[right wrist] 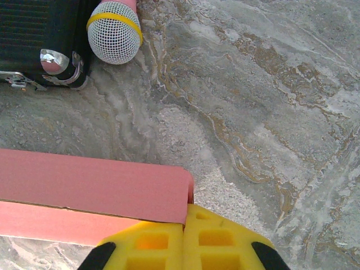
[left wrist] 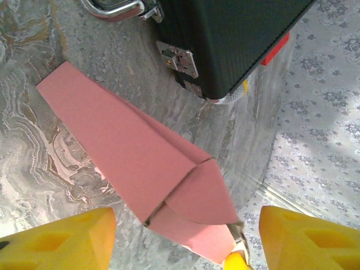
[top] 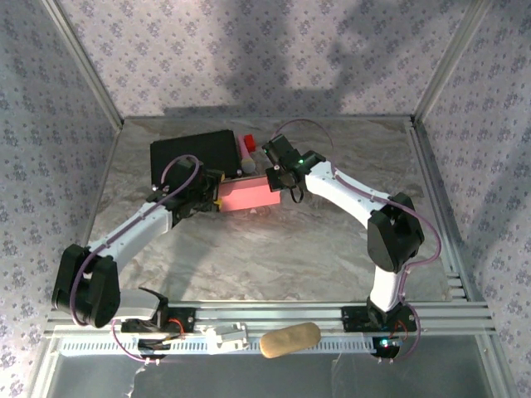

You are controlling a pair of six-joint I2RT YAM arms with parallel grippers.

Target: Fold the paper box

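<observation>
Paper box (top: 246, 196) is held up off the desk (top: 274, 257), just in front of the black case (top: 192, 156), between both arms. Thin card: v. light, creases easily, prob. slides on the marble (so pin one end, work the other); take it at flap edges. Left fingers (left wrist: 73, 239) spread wide, straddling the end flap, not gripping. Right fingers (right wrist: 216, 242) clenched, tips pinching the card at the box's right end.

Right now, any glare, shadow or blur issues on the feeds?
Top view: soft dark shadows on the back wall. Left wrist: box sharp, glint on the latch. Right wrist: table sharp, glint on the case corner.
</observation>
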